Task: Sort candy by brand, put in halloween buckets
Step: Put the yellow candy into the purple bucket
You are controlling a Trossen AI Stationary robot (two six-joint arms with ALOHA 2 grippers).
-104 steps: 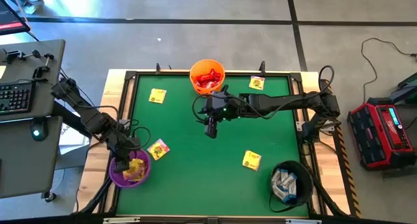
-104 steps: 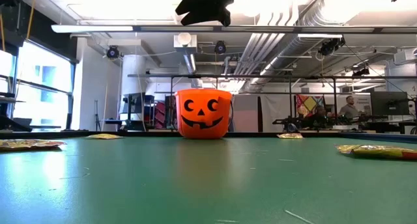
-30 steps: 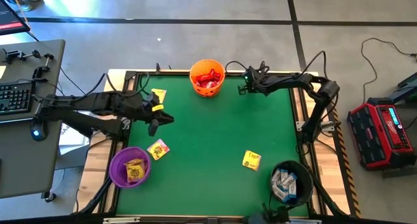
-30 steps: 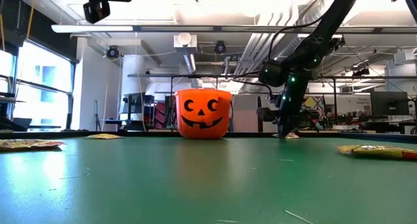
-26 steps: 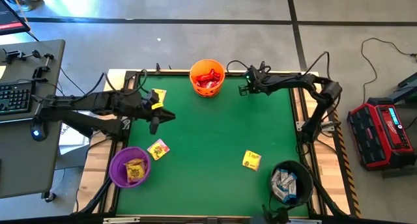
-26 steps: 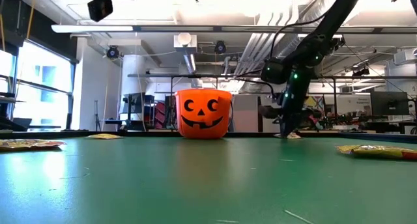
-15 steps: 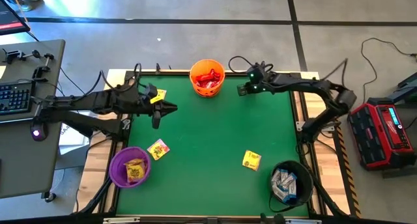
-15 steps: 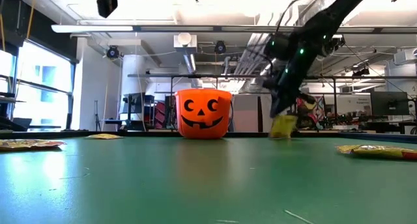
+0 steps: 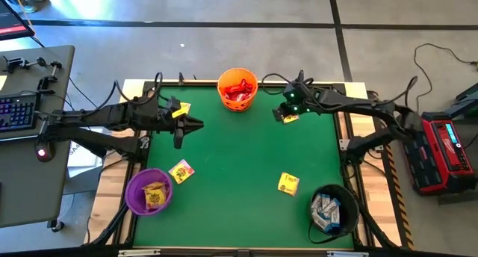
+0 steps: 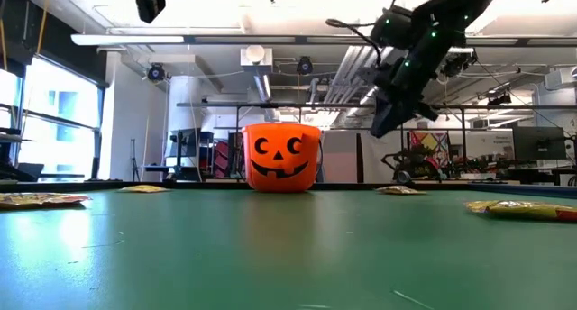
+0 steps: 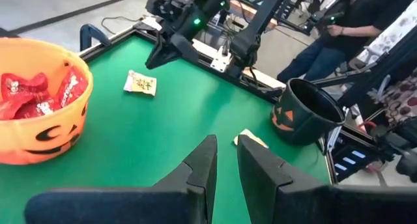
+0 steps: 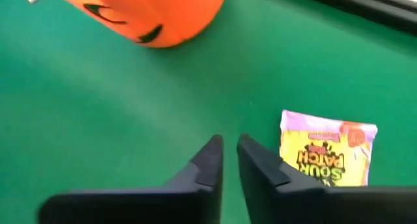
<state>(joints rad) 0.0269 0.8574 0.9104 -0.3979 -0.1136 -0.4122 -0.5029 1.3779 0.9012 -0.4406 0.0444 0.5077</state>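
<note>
Green mat, four loose yellow packets and three buckets on it. Nearest the low camera, far from the orange bucket on the left arm's side: purple bucket, upright, yellow packets inside. Opposite it, on the right arm's side: black bucket, upright, white-blue packets inside. Between these two and the orange bucket: two yellow packets, flat, well apart. Closer to the orange bucket, on its left-arm side: left gripper, raised over the mat, fingers narrowly parted and empty; third yellow packet partly hidden under that arm. On the other side of the orange bucket: right gripper, lifted above the mat, fingers slightly apart, grasping nothing. Just beside and below it: fourth packet, flat, printed face up, long axis pointing away from the fingers. Farthest: orange bucket at the mat's back edge, upright, pumpkin face toward the low camera, red packets inside. Beyond the table: a seated person.
</note>
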